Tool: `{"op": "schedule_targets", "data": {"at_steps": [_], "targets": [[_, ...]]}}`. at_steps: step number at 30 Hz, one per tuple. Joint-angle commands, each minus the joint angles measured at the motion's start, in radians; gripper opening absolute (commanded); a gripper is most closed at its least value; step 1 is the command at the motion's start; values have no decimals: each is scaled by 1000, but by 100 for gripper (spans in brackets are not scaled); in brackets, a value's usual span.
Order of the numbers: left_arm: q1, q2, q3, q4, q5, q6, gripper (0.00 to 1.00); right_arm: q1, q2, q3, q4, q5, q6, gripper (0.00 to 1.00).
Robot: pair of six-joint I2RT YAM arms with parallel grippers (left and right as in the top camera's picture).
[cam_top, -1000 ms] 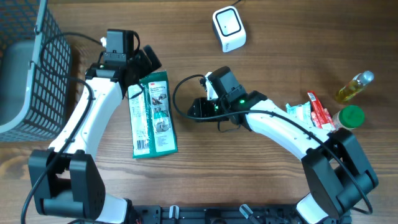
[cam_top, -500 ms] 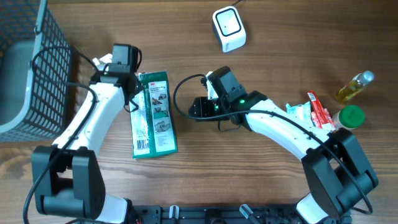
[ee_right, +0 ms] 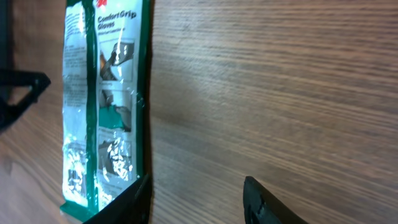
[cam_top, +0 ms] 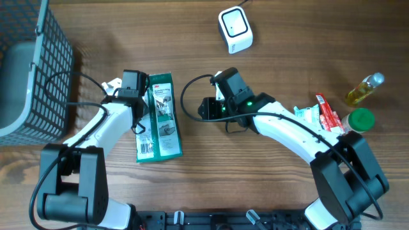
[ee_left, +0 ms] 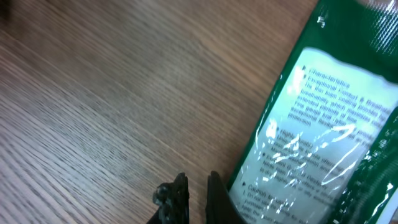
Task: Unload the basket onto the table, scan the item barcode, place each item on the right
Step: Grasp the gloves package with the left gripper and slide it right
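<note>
Left claw [ee_left: 196, 190] closed; packet [cam_top: 159, 88] holds gloves [cam_top: 166, 126]

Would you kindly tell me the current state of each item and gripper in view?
Glove package: lying flat on the table, print up.
Left gripper: shut, right beside the package's edge.
Right gripper: open, empty, over bare wood.
Scanner: resting on the table, untouched.
Oil bottle: standing upright, capped.
Jar: upright, green lid on.

The left end effector [ee_left: 196, 191] has come nearer, from the far end of the green packet [cam_top: 160, 118] to its left edge, and its jaws have closed.
</note>
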Motion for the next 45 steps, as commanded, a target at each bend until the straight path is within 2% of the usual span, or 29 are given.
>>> {"op": "schedule_targets", "data": {"at_steps": [1,9,15,22,27,31,35,41,45], "targets": [[2,10,-40,28,98,-2,4,-23,-5,1,6,33,0,48],[-23,10,-48,27,237,-2,6,-120,-6,1,-24,-2,-3,48],[-97,10,-48,28,345,-3,6,-248,-6,1,-109,-127,-127,50],[-230,10,-48,32,351,-7,6,-358,-5,1,-202,-169,-182,53],[-294,9,-47,40,346,2,8,-385,-6,1,-232,-229,-211,53],[-278,0,-40,22,273,84,5,-385,-6,1,-250,-236,-212,54],[-203,-5,3,-76,254,138,5,-385,-6,1,-257,-237,-230,54],[-127,3,11,-213,427,137,4,-385,-5,1,-263,-240,-234,56],[-134,6,5,-267,440,138,4,-385,-5,1,-265,-240,-233,57]]}}
